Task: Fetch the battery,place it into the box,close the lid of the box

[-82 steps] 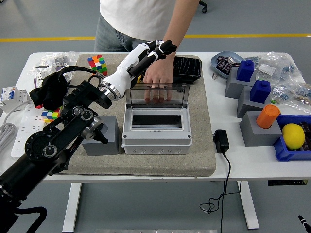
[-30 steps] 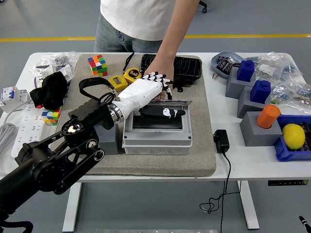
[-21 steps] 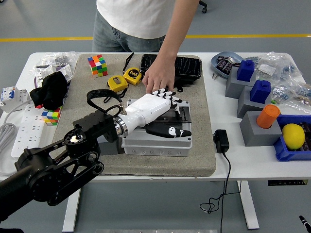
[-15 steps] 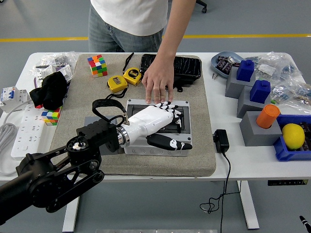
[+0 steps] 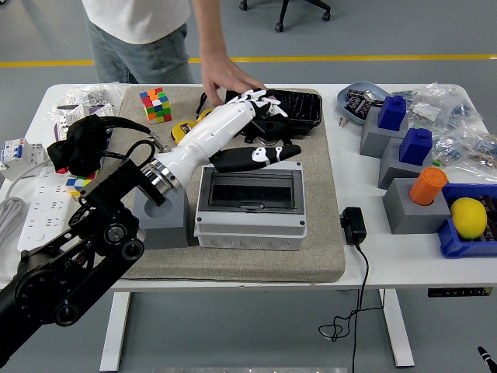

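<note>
The grey box (image 5: pixel 250 220) sits mid-mat with its clear lid (image 5: pixel 248 189) lying flat and shut. No battery shows; the dark window hides what is inside. My left hand (image 5: pixel 264 128), white with black fingers, hovers above the mat just behind the box, fingers spread and holding nothing. Its thumb (image 5: pixel 256 158) reaches over the lid's back edge. A person's hand (image 5: pixel 231 80) rests at the left end of the black tray (image 5: pixel 301 108), just beyond my fingertips. My right arm is out of view.
On the mat are a Rubik's cube (image 5: pixel 158 104), a yellow tape measure (image 5: pixel 183 131) and a grey block (image 5: pixel 161 221) left of the box. A black charger (image 5: pixel 353 225) lies to the box's right. Grey blocks with blue and orange tops (image 5: pixel 411 186) and a lemon (image 5: pixel 468 217) crowd the right side.
The lid went from upright to flat and shut under my left hand, which then lifted back toward the tray. The person's hand left the box and moved left.
</note>
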